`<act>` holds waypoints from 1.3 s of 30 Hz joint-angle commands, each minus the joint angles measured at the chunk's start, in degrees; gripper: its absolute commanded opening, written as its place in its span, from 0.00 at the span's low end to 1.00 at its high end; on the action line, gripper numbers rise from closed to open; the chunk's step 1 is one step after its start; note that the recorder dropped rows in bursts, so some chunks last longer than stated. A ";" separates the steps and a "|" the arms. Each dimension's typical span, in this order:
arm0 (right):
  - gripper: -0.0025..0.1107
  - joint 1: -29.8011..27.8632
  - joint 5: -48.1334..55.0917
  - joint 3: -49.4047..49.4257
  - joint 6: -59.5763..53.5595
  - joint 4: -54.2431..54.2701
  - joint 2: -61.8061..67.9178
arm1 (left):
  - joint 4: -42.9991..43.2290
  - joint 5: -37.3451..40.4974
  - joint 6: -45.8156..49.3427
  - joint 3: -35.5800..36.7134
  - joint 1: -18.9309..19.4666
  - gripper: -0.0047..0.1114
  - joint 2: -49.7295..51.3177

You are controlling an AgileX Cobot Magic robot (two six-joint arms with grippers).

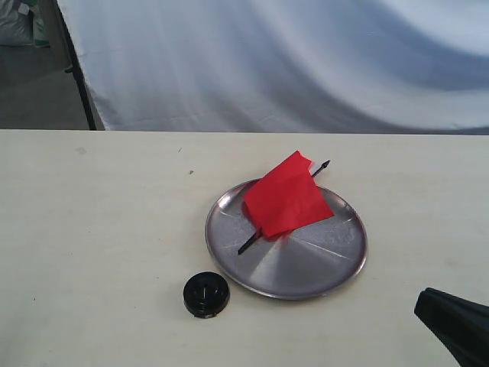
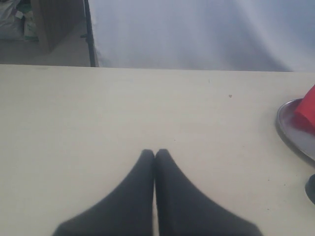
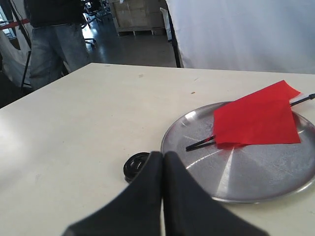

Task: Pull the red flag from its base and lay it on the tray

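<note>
The red flag (image 1: 286, 197) lies on the tray (image 1: 321, 267), its black stick running across the plate with the pointed tip past the far rim. The base (image 1: 205, 294) sits alone on the table near the tray's front left. The right wrist view shows the red flag (image 3: 258, 120), the tray (image 3: 256, 177) and the base (image 3: 135, 165) part hidden behind my right gripper (image 3: 163, 156), shut and empty. My right gripper's black body (image 1: 457, 321) shows at the lower right corner. My left gripper (image 2: 155, 153) is shut and empty over bare table; tray (image 2: 290, 128) lies off to one side.
A white cloth backdrop (image 1: 290, 61) hangs behind the table's far edge. A person in jeans (image 3: 54, 44) stands beyond the table in the right wrist view. A dark pole (image 1: 80, 76) stands at the back left.
</note>
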 commanded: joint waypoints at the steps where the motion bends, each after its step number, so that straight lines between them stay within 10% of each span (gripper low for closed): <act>1: 0.02 0.04 0.26 0.14 0.06 -0.29 -0.36 | 0.00 -0.35 -0.42 0.23 0.13 0.04 -0.18; 10: 0.02 0.04 2.65 0.53 11.88 -13.53 -0.36 | 0.00 -0.35 -0.42 0.23 0.13 0.04 -0.18; 19: 0.02 0.04 5.80 0.57 75.49 -86.05 -0.36 | 0.00 -0.35 -0.42 0.23 0.13 0.04 -0.18; 39: 0.02 -3.33 13.44 0.67 73.27 -86.21 -0.36 | 0.00 -0.35 -0.42 0.23 0.13 0.04 -0.18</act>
